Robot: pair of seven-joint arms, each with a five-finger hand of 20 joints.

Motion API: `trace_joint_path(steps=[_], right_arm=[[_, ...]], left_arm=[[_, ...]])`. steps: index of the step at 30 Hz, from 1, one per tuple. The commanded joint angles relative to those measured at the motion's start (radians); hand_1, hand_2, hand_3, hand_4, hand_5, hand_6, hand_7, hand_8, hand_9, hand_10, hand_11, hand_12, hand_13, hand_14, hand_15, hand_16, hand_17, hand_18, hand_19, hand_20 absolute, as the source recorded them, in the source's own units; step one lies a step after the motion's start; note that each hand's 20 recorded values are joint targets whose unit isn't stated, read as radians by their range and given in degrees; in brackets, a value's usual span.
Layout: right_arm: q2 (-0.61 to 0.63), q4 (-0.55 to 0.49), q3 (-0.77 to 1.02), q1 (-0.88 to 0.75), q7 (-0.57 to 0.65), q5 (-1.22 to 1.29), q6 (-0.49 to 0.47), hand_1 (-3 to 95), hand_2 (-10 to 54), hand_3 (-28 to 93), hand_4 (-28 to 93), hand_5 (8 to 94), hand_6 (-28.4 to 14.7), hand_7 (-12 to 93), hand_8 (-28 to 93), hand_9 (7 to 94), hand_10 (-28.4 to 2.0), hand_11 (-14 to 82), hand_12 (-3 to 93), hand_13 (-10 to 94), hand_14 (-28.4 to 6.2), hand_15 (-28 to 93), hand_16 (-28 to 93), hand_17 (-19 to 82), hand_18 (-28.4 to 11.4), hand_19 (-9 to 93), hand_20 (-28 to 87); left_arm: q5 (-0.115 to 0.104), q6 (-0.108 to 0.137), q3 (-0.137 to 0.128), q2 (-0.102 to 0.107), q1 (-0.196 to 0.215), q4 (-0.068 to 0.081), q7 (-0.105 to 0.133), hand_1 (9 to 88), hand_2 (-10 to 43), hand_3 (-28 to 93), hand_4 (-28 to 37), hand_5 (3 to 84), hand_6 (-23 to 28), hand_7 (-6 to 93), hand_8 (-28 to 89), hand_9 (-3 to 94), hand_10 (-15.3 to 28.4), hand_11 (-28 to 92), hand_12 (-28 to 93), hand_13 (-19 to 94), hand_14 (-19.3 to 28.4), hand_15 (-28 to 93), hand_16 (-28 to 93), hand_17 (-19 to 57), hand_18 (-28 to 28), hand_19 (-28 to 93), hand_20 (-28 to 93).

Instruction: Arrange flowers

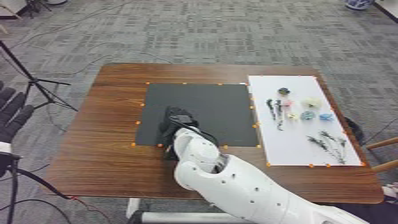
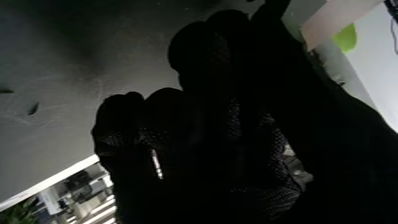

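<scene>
In the head view my right hand (image 1: pixel 178 122) is over the left part of the black sheet (image 1: pixel 213 95). My left hand (image 1: pixel 11 112) is at the left edge, its fingers loosely extended. On the white sheet (image 1: pixel 293 150) lie a dark round bloom (image 1: pixel 283 91), a cream flower (image 1: pixel 311 102), a pink one (image 1: pixel 287 103), a teal one (image 1: pixel 307 115), a blue one (image 1: pixel 326 117), slim stems (image 1: pixel 279 112) and leafy sprigs (image 1: pixel 333 146). In the right wrist view my right hand (image 2: pixel 195 135) is dark; whether it holds anything I cannot tell.
Orange markers line both sheets on the brown table (image 1: pixel 107 135). A black tripod (image 1: pixel 34 80) stands on the floor at the left, and a wooden chair (image 1: pixel 384 145) is by the table's right side. In the right wrist view, a green patch (image 2: pixel 346 38) shows beyond the hand.
</scene>
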Motion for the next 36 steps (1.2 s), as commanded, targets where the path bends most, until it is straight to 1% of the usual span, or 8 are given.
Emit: trace_joint_path(steps=[1, 11, 20, 23, 26, 29, 34, 36], right_arm=[[-0.021, 0.007, 0.001, -0.014, -0.002, -0.029, 0.039, 54.0, -9.5, 71, -28, 80.6, -1.1, 33, 19, 88.2, -9.7, 22.8, 52.2, 73, -12.2, 70, 38, 42, -28.4, 93, 37], [-0.012, 0.006, -0.007, -0.013, -0.004, -0.036, 0.077, 49.6, -9.5, 65, -28, 73.3, -1.6, 37, 16, 83.7, -12.4, 34.6, 39.8, 73, -12.0, 70, 37, 41, -28.3, 93, 36], [-0.003, -0.008, -0.010, -0.018, 0.010, -0.047, 0.095, 42.9, -9.5, 72, -28, 70.2, -2.7, 36, 14, 82.1, -13.8, 38.6, 33.6, 73, -12.2, 70, 37, 41, -28.4, 93, 36], [0.022, -0.058, 0.001, -0.027, 0.004, -0.040, 0.093, 38.1, -9.5, 74, -27, 69.0, -3.8, 36, 9, 81.0, -14.3, 40.2, 30.7, 72, -12.2, 69, 36, 41, -28.4, 93, 35], [0.054, -0.141, 0.040, -0.060, -0.020, -0.047, 0.022, 31.7, -6.7, 75, -21, 68.8, -5.6, 36, -9, 79.8, -15.9, 38.2, 28.5, 70, -14.2, 69, 35, 40, -28.4, 93, 34], [0.094, -0.224, 0.097, -0.109, -0.046, -0.087, 0.004, 29.5, -0.6, 75, -20, 67.8, -7.0, 34, -10, 77.8, -17.2, 36.3, 27.4, 68, -15.9, 69, 34, 38, -28.4, 92, 34], [0.191, -0.320, 0.266, -0.202, -0.090, -0.316, 0.038, 29.3, 0.0, 75, -20, 66.8, -7.8, 32, -9, 76.3, -18.2, 35.4, 26.6, 67, -16.5, 69, 33, 36, -28.4, 91, 34], [0.251, -0.357, 0.333, -0.233, -0.063, -0.367, 0.078, 29.7, -0.4, 75, -19, 67.3, -7.8, 31, -9, 76.5, -18.3, 34.9, 25.9, 67, -16.6, 69, 32, 36, -28.4, 91, 34]], left_arm=[[0.007, 0.002, 0.004, -0.002, -0.002, 0.003, 0.002, 21.1, 17.5, 66, -28.3, 34.6, 7.7, 4.3, -6, 27.8, 12.0, 7, 10, 19, 11.0, 15, -4, -3.7, 10.3, 19, 10], [0.005, 0.008, 0.013, 0.000, -0.011, 0.007, 0.001, 20.9, 17.4, 67, -28.3, 34.5, 7.6, 4.5, -6, 27.7, 12.0, 7, 11, 20, 11.0, 15, -4, -3.6, 10.2, 19, 10], [0.010, 0.009, 0.010, 0.002, -0.024, 0.013, -0.019, 20.9, 17.2, 67, -28.3, 34.5, 7.6, 4.6, -6, 27.6, 12.0, 7, 11, 20, 11.3, 15, -4, -3.7, 10.2, 19, 10], [0.008, 0.006, 0.000, -0.006, -0.018, 0.013, -0.020, 20.9, 17.1, 67, -28.3, 34.4, 7.6, 4.6, -6, 27.6, 12.0, 7, 11, 20, 11.6, 16, -3, -3.7, 10.2, 19, 10], [0.008, 0.004, -0.016, -0.018, -0.002, 0.009, -0.016, 20.7, 17.0, 67, -28.3, 34.5, 7.6, 4.6, -6, 27.6, 12.1, 7, 11, 20, 11.7, 16, -3, -3.7, 10.2, 19, 10], [0.009, -0.002, -0.026, -0.029, 0.001, 0.008, -0.021, 20.9, 17.0, 67, -28.3, 34.4, 7.6, 4.6, -6, 27.6, 12.1, 7, 11, 20, 11.8, 16, -3, -3.8, 10.3, 19, 10], [0.011, 0.004, -0.036, -0.036, -0.006, 0.012, -0.011, 21.0, 17.1, 66, -28.3, 34.4, 7.6, 4.7, -6, 27.6, 12.1, 7, 11, 20, 11.7, 15, -3, -3.8, 10.3, 19, 10], [0.010, -0.005, -0.058, -0.049, 0.020, 0.002, -0.004, 20.9, 17.1, 66, -28.3, 34.4, 7.6, 4.7, -6, 27.6, 12.1, 7, 11, 20, 11.7, 15, -3, -3.8, 10.3, 19, 10]])
